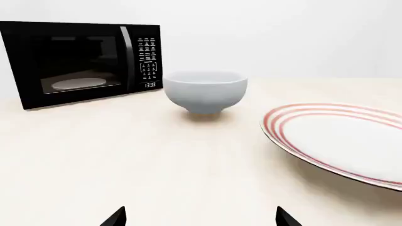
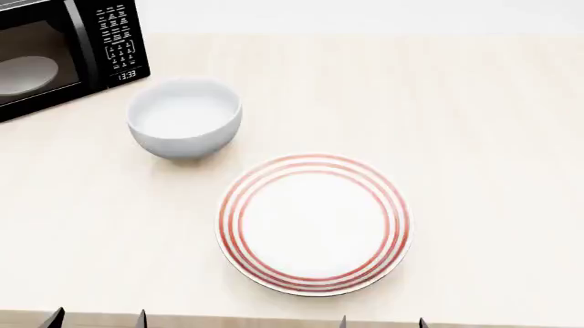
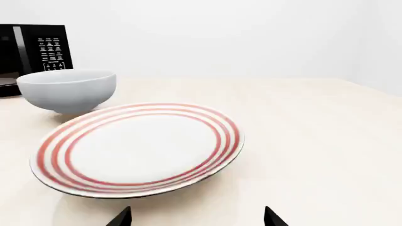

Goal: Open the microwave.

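Note:
The black microwave (image 2: pixel 55 51) stands at the table's far left, door shut, with a white turntable behind the tinted window, a vertical handle (image 1: pixel 125 52) and a button panel showing 13:33. It also shows in the left wrist view (image 1: pixel 82 63) and partly in the right wrist view (image 3: pixel 31 52). My left gripper (image 2: pixel 98 320) is open and empty at the table's near edge, far from the microwave; its tips show in the left wrist view (image 1: pixel 201 219). My right gripper (image 2: pixel 383 321) is open and empty at the near edge, also seen in the right wrist view (image 3: pixel 196 217).
A light grey bowl (image 2: pixel 184 116) stands just right of the microwave's front. A white plate with red rings (image 2: pixel 315 224) lies mid-table, in front of the right gripper. The tabletop (image 2: pixel 493 137) is pale wood with a white wall behind.

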Robot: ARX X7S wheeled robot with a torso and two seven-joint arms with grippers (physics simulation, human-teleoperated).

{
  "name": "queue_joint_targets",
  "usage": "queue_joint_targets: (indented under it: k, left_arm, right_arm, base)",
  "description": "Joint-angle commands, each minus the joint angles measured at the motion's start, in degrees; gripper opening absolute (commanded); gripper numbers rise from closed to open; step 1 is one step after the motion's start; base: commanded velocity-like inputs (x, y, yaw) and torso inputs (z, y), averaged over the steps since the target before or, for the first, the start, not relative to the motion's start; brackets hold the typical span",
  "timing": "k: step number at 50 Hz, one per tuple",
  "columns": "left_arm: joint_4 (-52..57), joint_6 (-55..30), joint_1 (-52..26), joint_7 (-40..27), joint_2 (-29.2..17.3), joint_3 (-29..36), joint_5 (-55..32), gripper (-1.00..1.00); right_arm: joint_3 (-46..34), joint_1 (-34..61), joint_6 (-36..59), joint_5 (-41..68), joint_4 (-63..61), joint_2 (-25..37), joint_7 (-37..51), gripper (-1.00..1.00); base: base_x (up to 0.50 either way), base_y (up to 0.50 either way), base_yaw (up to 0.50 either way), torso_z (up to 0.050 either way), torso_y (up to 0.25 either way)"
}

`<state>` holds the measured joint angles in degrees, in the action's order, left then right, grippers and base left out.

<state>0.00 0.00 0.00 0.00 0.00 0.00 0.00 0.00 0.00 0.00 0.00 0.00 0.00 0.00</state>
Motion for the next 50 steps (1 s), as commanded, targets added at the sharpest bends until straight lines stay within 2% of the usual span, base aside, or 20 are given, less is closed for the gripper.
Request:
queue_joint_targets:
  k: [1, 8, 16, 40, 50]
  left_arm:
    - [2.98, 0.64, 1.31, -1.73, -0.8, 0.69, -0.94, 1.0]
    - [8.32, -0.49, 3.38, -3.97, -2.33, 2.03, -2.01, 1.0]
    - [10.89, -0.73, 4.75, -4.89, -3.45, 3.11, -2.97, 1.0]
    - [8.9, 0.05, 4.26, -7.28, -5.19, 5.52, -3.83, 1.0]
    - [8.6, 0.53, 4.19, -8.45, -5.83, 6.32, -3.72, 1.0]
  right_arm:
    - [-1.53, -0.84, 1.88, 0.21, -2.62, 0.91, 1.33, 1.0]
    - [-3.7, -2.63, 5.71, 0.89, -11.2, 2.59, 2.54, 1.0]
    - [-5.07, -3.33, 7.4, 1.58, -15.49, 3.52, 3.43, 1.0]
    - [-7.78, -2.44, 7.45, 3.1, -15.54, 4.97, 5.52, 1.0]
    - [-8.96, -1.37, 7.04, 3.44, -14.6, 5.61, 5.71, 1.0]
  base:
    - [0.0, 0.0, 0.0, 0.0, 0.0]
    - [0.0, 0.0, 0.0, 0.0, 0.0]
    - [0.0, 0.16, 0.0, 0.0, 0.0]
    - [0.01, 0.38, 0.0, 0.0, 0.0]
    - [0.2, 0.39, 0.0, 0.0, 0.0]
